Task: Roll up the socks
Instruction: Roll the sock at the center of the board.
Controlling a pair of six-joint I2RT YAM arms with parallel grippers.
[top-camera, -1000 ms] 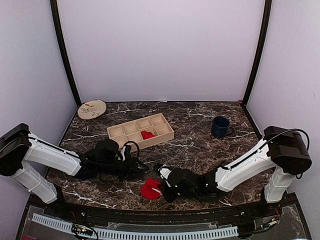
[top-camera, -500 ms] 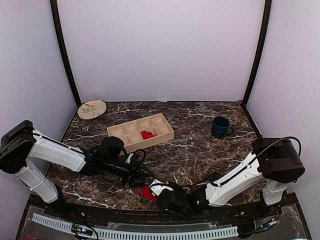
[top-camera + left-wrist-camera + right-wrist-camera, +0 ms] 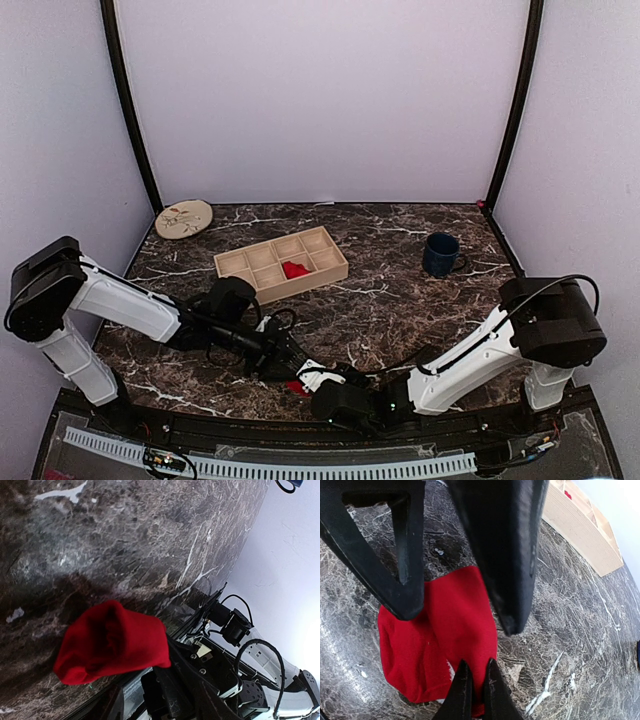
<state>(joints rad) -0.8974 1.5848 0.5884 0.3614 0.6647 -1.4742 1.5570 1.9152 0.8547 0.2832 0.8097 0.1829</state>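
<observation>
A red sock (image 3: 455, 630) lies bunched on the dark marble table near its front edge, and it also shows as the sock (image 3: 112, 640) in the left wrist view. From above, the sock (image 3: 296, 385) is mostly covered by both grippers. My right gripper (image 3: 477, 680) is shut on a fold at the sock's near edge. My left gripper (image 3: 461, 620) is open above it, the cloth not yet between its fingers. A second red sock (image 3: 294, 269) rests in the wooden tray (image 3: 262, 280).
The compartmented wooden tray stands at the middle left of the table. A dark blue mug (image 3: 440, 254) is at the right and a round plate (image 3: 184, 218) at the back left corner. The table's front rail runs just below the grippers.
My left gripper has moved right and nearer, over the sock, with its jaws spreading wider. The right gripper has turned nearly in place by the front edge, still pinching the sock, which is now mostly covered.
</observation>
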